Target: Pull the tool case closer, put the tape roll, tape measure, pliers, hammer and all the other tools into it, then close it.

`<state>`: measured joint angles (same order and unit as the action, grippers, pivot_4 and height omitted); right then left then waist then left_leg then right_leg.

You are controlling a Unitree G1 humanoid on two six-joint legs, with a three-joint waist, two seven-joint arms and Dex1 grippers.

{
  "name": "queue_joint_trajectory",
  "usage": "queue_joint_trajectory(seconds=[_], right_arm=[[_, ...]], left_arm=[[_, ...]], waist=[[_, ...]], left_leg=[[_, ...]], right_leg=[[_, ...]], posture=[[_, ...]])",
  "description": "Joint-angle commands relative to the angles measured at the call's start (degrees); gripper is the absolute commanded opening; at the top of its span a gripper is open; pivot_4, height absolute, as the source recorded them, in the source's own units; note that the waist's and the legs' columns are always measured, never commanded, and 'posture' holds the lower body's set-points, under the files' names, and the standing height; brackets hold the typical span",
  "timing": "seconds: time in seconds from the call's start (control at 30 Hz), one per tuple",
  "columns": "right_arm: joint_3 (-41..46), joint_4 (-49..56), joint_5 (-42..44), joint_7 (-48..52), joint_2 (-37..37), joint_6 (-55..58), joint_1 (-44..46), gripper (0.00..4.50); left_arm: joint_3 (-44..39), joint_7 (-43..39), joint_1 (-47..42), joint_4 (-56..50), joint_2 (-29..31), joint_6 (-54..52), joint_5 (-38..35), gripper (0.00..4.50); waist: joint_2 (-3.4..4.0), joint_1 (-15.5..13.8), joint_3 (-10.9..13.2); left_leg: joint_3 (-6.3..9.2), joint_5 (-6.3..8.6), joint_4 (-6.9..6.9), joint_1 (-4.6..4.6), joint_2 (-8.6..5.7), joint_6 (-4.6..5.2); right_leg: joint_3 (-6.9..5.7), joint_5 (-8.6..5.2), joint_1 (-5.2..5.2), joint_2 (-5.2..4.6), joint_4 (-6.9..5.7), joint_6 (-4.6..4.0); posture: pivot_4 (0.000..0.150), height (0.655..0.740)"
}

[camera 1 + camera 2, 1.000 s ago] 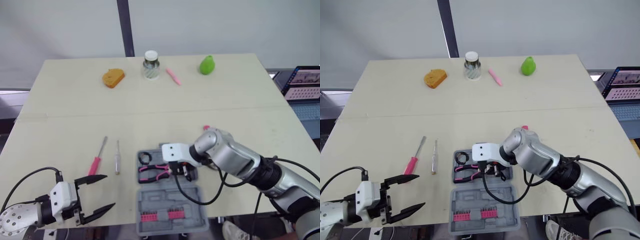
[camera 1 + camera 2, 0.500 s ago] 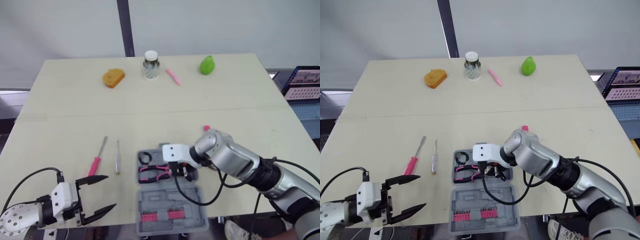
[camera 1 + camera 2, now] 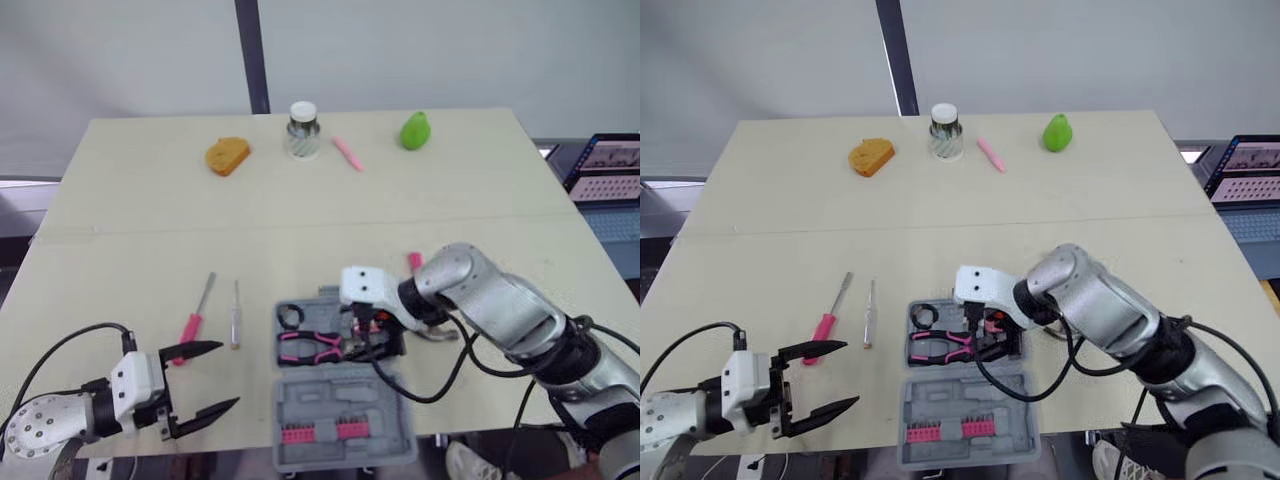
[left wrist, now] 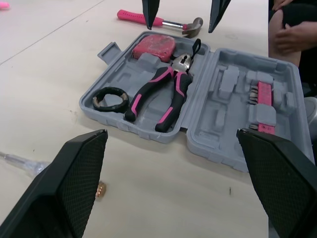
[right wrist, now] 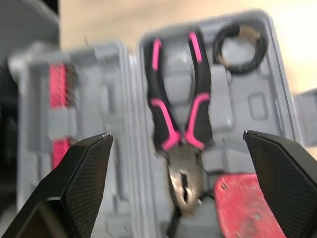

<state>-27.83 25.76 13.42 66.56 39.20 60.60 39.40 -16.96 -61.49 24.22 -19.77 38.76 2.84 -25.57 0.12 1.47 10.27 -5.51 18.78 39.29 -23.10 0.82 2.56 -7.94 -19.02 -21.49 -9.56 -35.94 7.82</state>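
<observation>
My right gripper [image 4: 183, 11], jaws apart, hangs over the tool case [image 4: 225, 136], left gripper [image 3: 208, 378] likewise agape; the seated pliers [image 4: 166, 91] lie below the right one

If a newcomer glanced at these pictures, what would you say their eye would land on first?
Most likely the open grey tool case at the table's near edge, with pink-handled pliers, a black tape roll and a red tape measure bedded in it, and the right hand hovering open just above. Next, the left hand, open at the near left edge, close to a pink-handled screwdriver lying on the table.
</observation>
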Motion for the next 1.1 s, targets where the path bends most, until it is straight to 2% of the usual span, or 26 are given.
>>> queue_joint_trajectory(seconds=[0.03, 0.23, 0.57, 1.1], right_arm=[[5.3, 0.0, 3.2, -1.9, -1.3, -4.2, -3.6, 3.15], [8.2, -3.7, 5.4, -2.9, -4.7, -14.7, -11.9, 0.07], [5.5, -16.8, 0.6, -4.1, -8.4, -29.8, -14.9, 0.02], [3.4, -25.0, -4.5, -5.3, -12.0, -33.8, -14.6, 0.02]], left_arm=[[0.5, 0.1, -0.4, -1.4, 0.0, -0.3, -1.0, 4.5], [1.4, -0.3, -1.8, -1.2, 0.4, -0.9, -0.9, 4.5], [1.1, -0.4, -2.6, -2.0, 1.3, -2.2, -1.0, 4.5], [0.2, 0.1, -1.7, -3.1, 1.9, -3.0, -1.5, 4.5]], waist=[[0.0, 0.0, 0.0], [-0.04, 0.0, 0.0], [-0.08, 0.0, 0.0], [-0.09, 0.0, -0.1]], left_leg=[[-0.04, 0.0, 0.0, 0.0, -0.01, 0.0], [-0.04, -0.01, 0.0, 0.02, 0.0, 0.0], [-0.06, -0.01, 0.01, 0.03, -0.01, 0.01], [-0.04, -0.02, 0.01, 0.03, 0.0, 0.01]], right_leg=[[0.01, 0.0, -0.01, 0.0, 0.01, 0.0], [0.01, 0.0, 0.0, 0.03, -0.01, 0.0], [0.02, 0.0, 0.01, 0.04, -0.01, 0.0], [0.02, 0.0, 0.01, 0.04, -0.02, 0.0]], posture=[[0.15, 0.695], [0.15, 0.695], [0.15, 0.695], [0.15, 0.695]])
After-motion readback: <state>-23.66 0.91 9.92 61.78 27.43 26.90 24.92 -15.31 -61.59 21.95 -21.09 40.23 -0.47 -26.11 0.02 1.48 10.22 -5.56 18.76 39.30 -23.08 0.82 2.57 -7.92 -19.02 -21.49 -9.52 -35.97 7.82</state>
